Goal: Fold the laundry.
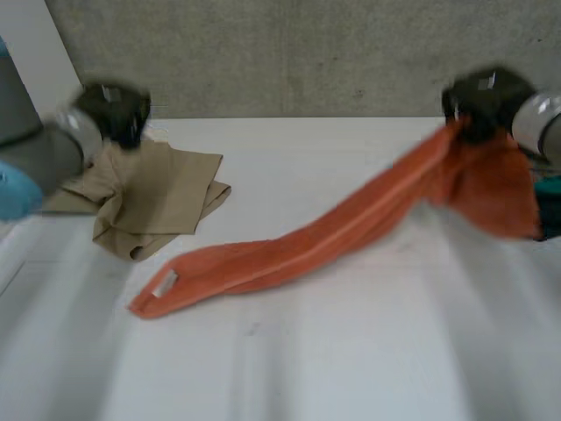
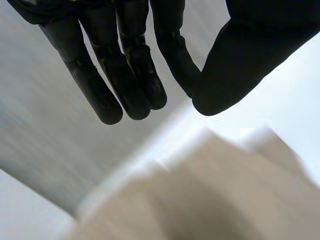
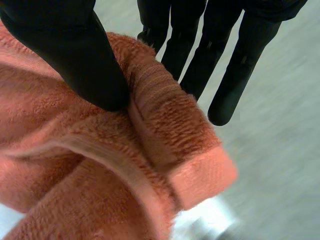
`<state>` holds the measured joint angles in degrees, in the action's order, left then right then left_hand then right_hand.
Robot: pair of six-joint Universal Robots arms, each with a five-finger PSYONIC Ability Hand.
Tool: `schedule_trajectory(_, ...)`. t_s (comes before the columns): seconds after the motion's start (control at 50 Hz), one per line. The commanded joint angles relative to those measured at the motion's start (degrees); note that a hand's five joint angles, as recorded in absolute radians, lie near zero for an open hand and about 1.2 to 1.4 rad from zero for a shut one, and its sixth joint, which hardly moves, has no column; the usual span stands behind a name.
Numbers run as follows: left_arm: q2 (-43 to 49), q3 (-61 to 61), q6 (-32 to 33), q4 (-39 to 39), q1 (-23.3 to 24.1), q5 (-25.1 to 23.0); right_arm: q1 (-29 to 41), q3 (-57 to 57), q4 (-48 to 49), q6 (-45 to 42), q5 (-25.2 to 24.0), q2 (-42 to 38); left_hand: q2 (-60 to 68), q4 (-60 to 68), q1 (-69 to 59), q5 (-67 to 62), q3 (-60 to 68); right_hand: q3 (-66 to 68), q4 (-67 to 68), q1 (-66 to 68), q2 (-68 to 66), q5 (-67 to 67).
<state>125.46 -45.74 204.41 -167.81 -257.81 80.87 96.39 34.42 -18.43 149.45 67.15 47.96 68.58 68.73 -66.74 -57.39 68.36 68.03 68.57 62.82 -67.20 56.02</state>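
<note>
Right hand (image 3: pixel 80 65) pinches one end of the orange towel (image 1: pixel 351 224); the rest trails below it onto the table (image 1: pixel 351 368). Left hand (image 2: pixel 125 65), relaxed above the beige cloth (image 1: pixel 158 197), should take the free end.

White table (image 1: pixel 289 351): flat matt top, spanning the full width of the head view. A few faint dark marks lie on the surface near the table's middle. The table's far edge is straight.

Grey concrete wall (image 1: pixel 307 53): stands directly behind the table's far edge and runs along it. Its surface is rough and mottled, with small pits.

White panel (image 1: pixel 31 53): stands beyond the table's far left corner, in front of the wall. Its visible edge slants, and its face is plain and unmarked.
</note>
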Motion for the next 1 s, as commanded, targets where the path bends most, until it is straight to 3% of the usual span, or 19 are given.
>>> schedule_trajectory(0.02,-2.06,18.48,-12.71,-14.55,0.37,6.49,1.17,-0.59,33.52,20.07,9.39,4.06,11.42,11.27,-13.26,-12.61,11.64,11.97,11.43,17.18,-12.8,13.98)
schedule_trajectory(0.08,-1.45,20.51,-13.77,-12.81,1.08,8.08,3.0,4.67,33.81,22.03,10.99,6.35,11.42,11.27,-13.26,-12.61,11.64,11.97,11.43,17.18,-12.8,13.98)
schedule_trajectory(0.12,-1.27,18.51,-13.86,-7.3,2.04,8.17,4.59,7.13,33.28,20.89,10.37,7.14,6.11,5.96,-7.95,-7.3,6.33,11.97,11.43,17.18,-12.8,13.98)
schedule_trajectory(0.2,-1.62,9.74,-13.86,2.37,3.27,8.6,5.91,13.72,32.49,15.1,8.97,9.07,-43.59,-43.74,41.75,42.39,-43.37,11.97,11.43,17.18,-12.8,13.98)
schedule_trajectory(0.28,-1.97,-2.2,-14.47,6.88,4.76,9.48,6.79,16.63,32.4,11.14,9.66,10.3,-58.15,-58.3,56.31,56.95,-57.93,11.97,11.43,17.18,-12.8,13.98)
schedule_trajectory(0.44,-2.33,-19.02,-20.79,0.66,8.19,8.87,9.86,17.7,31.61,9.28,11.78,15.57,-58.58,-58.73,56.74,57.39,-58.36,11.97,11.43,17.18,-12.8,13.98)
schedule_trajectory(0.52,-1.8,-21.23,-25.27,-0.5,10.91,7.99,12.67,17.17,31.61,9.54,11.86,18.38,-58.58,-58.73,56.74,57.39,-58.36,11.97,11.43,17.18,-12.8,13.98)
schedule_trajectory(0.76,4.43,-16.32,-38.72,0.2,19.35,7.9,23.13,16.2,31.44,10.51,14.49,25.68,-58.58,-58.73,56.74,57.39,-58.36,11.97,11.43,17.18,-12.8,13.98)
schedule_trajectory(1.0,8.66,-8.93,-49.97,1.0,23.23,8.08,32.18,16.46,28.89,10.25,20.65,28.67,-58.58,-58.73,56.74,57.39,-58.36,11.97,11.43,17.18,-12.8,13.98)
